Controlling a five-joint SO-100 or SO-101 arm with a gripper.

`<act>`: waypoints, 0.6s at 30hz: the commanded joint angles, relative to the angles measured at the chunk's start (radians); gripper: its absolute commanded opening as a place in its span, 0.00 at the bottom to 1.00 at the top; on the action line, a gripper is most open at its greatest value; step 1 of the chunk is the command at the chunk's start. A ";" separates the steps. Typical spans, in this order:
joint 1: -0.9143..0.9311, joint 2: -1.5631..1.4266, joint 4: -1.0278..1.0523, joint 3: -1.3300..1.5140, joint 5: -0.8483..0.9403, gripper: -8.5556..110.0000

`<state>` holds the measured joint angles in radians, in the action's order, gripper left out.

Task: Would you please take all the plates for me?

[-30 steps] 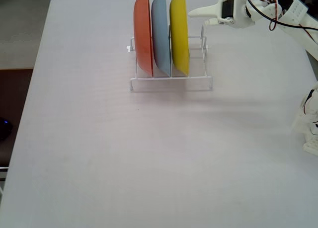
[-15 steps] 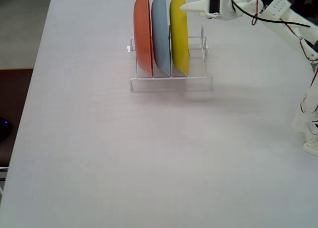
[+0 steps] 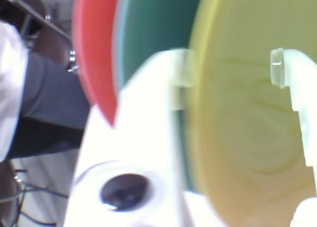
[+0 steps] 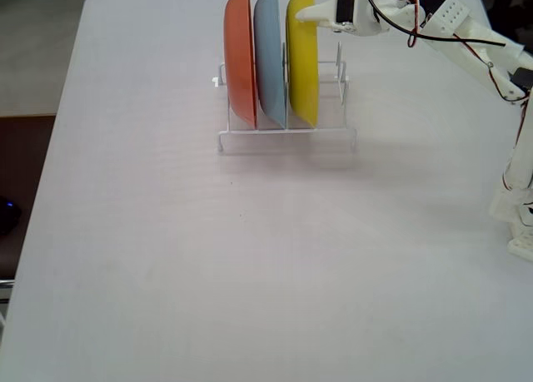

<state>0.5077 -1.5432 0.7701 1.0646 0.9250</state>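
Where the white wire rack (image 4: pixel 287 107) stands on the pale worktop (image 4: pixel 250 257), three plates upright in its slots: orange plate (image 4: pixel 240 57) leftmost in the fixed view, grey-blue plate (image 4: pixel 270 53) in the middle, yellow plate (image 4: pixel 301 57) rightmost. End effector (image 4: pixel 301 16) reaching in from the right at the yellow plate's upper edge. In the wrist view, end effector (image 3: pixel 230 71) spread apart, one finger on each side of the yellow plate (image 3: pixel 242 148) rim, not clamped. No cream plate in sight.

Plates pack the rack's (image 4: pixel 287 136) left slots — right slots stand free; the tabletop (image 4: pixel 208 274) in front lies open — no obstacles.
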 commanded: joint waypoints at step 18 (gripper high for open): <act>0.020 -0.124 0.284 -0.568 -0.324 0.07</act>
<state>0.5231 -1.5217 1.0370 0.5829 0.6335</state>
